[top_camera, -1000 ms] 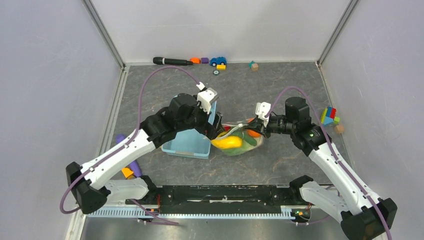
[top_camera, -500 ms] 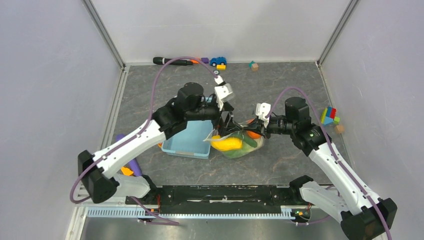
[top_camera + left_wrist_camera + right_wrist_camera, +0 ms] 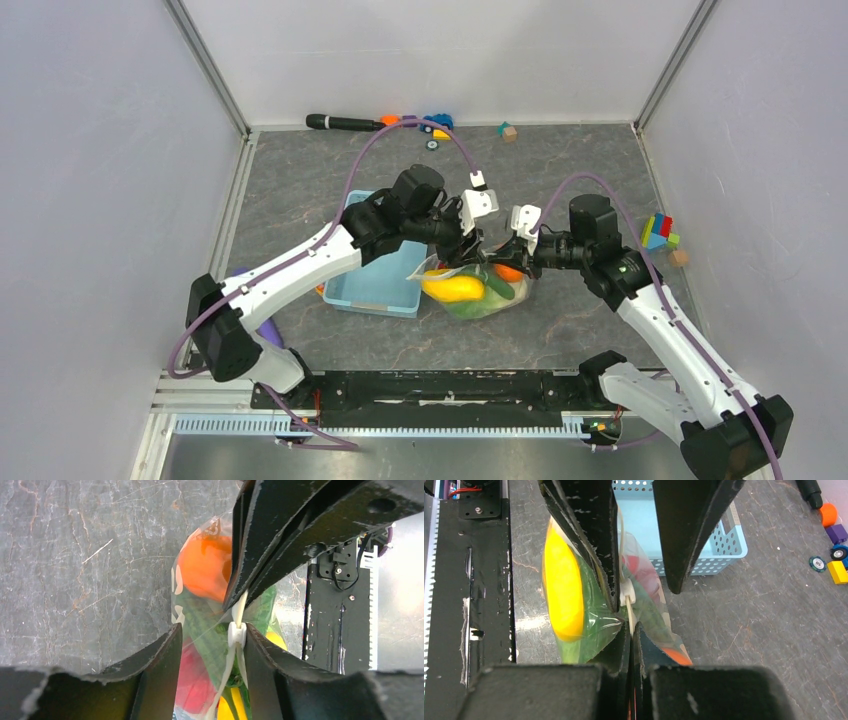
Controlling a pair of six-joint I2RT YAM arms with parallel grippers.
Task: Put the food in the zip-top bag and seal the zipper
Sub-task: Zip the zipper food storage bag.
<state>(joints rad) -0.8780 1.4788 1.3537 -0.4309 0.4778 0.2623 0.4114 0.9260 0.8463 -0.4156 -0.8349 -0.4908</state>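
Note:
The zip-top bag lies right of the basket, full of food: a yellow piece, an orange piece and green leaves. In the left wrist view, orange, red and green pieces show through the plastic. My right gripper is shut on the zipper strip at the bag's mouth. My left gripper is open. Its jaws straddle the white zipper slider, with one finger touching it.
The light-blue basket stands just left of the bag. A purple rod lies by the left arm. A black microphone, a toy car and small blocks line the back wall. Coloured blocks sit at right.
My left arm has swung right from over the basket to the bag's mouth, and its open jaws now straddle the zipper slider. The right gripper and bag have stayed put.

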